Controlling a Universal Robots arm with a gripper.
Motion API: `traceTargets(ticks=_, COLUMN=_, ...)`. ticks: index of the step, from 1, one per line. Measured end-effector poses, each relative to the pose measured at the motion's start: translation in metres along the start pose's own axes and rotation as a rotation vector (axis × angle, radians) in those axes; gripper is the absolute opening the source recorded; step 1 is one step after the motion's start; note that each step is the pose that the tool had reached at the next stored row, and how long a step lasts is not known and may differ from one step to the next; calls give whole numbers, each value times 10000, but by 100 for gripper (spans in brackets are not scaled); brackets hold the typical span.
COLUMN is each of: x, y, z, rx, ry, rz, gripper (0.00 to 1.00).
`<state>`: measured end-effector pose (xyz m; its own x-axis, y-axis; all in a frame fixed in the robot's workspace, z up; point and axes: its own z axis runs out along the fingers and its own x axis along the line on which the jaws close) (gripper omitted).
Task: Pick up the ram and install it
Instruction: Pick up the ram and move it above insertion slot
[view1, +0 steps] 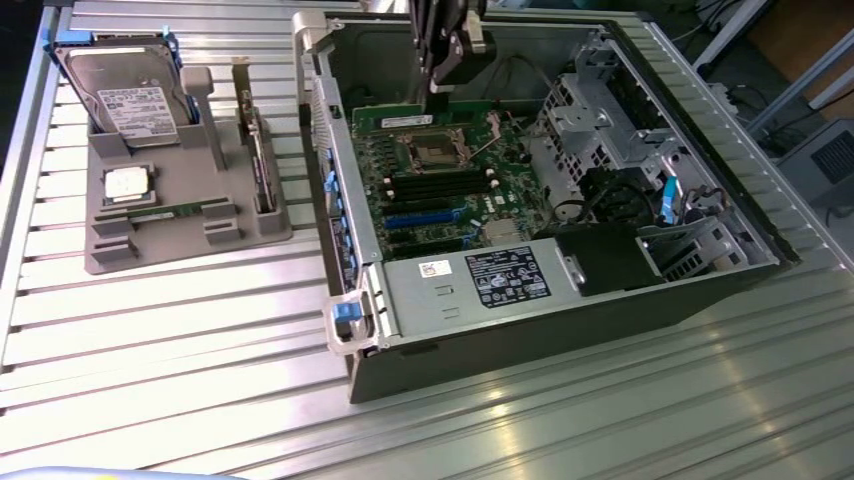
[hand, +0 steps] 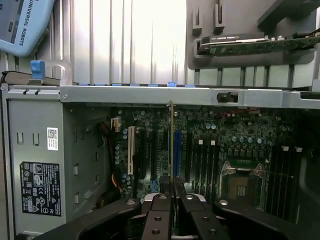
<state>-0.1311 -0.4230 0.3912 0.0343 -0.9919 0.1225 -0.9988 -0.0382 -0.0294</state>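
Observation:
My gripper (hand: 171, 182) is shut on the ram (hand: 171, 140), a thin green stick seen edge-on between the fingers. The stick lines up with the board's long slots. In the exterior view the gripper (view1: 447, 95) hangs inside the open computer case (view1: 747, 270). There the ram (view1: 427, 118) shows as a green strip with a white label just below the fingers. It hovers over the far edge of the motherboard (view1: 507, 160), beyond the CPU socket (view1: 437, 153). The black memory slots (view1: 441, 185) lie on the near side of the socket, apart from the stick.
A grey parts tray (view1: 187, 245) at the exterior view's left holds a silver hard drive (view1: 134, 100), an upright card (view1: 254, 150) and a thin green strip (view1: 174, 211). The power supply (view1: 494, 280) and a drive cage (view1: 601, 110) crowd the case. Cables (view1: 667, 200) run along its right side.

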Motion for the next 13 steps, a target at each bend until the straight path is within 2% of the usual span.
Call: traceTargets(ticks=13, x=7, y=-204, z=8, rx=-2, ry=79, rz=-3, gripper=12)
